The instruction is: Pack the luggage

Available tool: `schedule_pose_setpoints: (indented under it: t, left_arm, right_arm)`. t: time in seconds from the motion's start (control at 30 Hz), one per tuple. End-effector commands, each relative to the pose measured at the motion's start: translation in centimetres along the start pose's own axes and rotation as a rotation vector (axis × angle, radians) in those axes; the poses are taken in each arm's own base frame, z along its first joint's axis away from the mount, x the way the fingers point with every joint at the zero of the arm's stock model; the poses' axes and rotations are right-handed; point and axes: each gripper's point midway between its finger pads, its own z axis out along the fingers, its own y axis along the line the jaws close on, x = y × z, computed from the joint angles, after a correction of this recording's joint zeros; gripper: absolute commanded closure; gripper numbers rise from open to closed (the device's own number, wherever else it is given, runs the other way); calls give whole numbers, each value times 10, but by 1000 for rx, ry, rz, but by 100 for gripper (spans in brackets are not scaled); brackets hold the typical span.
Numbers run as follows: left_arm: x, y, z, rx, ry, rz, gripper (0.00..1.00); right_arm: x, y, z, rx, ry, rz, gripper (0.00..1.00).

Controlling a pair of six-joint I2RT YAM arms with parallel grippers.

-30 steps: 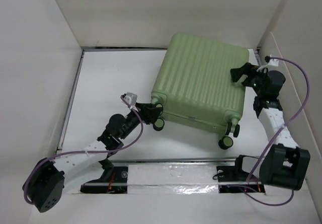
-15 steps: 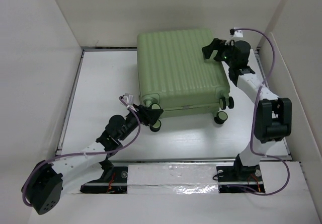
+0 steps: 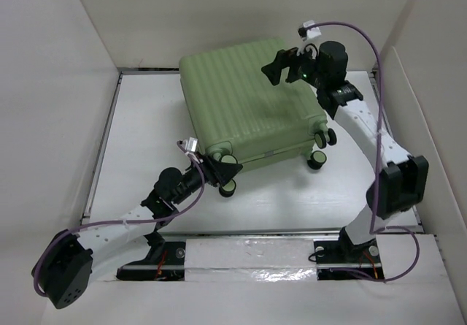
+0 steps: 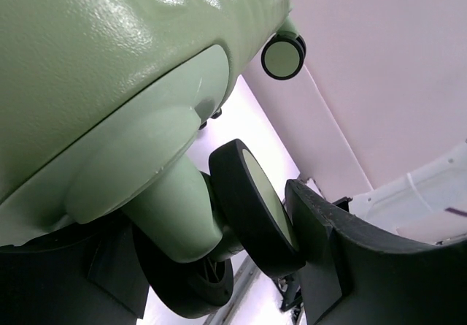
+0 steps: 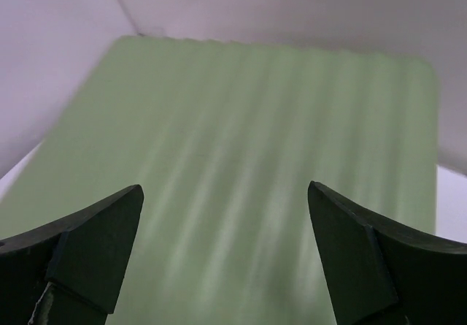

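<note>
The left gripper (image 3: 221, 166) straddles a near wheel (image 4: 252, 204) of the luggage (image 3: 248, 106), pinching or not I cannot tell. The right gripper (image 3: 279, 66) hangs wide open over the closed shell, which lies flat at the far middle of the table (image 3: 146, 120). Pulling on that swivelling wheel would likely spin the case; I count one suitcase, four wheels and two grippers.

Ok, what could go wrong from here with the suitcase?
1. The left jaws straddle only one spinner wheel; it could swivel or slip out, and the luggage would lurch.
2. The right jaws hang open over the ribbed shell with no edge between them, so a push may slide off.
</note>
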Motion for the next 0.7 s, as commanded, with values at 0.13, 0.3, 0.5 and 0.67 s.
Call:
schedule_pose_setpoints:
  t: [0.13, 0.3, 0.5, 0.67]
  left_arm:
    - [-28, -64, 10, 160, 2, 91, 100]
    - [-34, -70, 24, 137, 56, 142, 100]
    - [-37, -87, 43, 207, 146, 79, 100]
    - [-47, -115, 48, 252, 106, 117, 100]
  right_arm:
    - [-46, 82, -113, 13, -143, -240, 47]
    - [70, 116, -191, -21, -110, -159, 100]
    - [178, 98, -226, 101, -78, 48, 100]
    - [200, 52, -235, 337, -16, 42, 91]
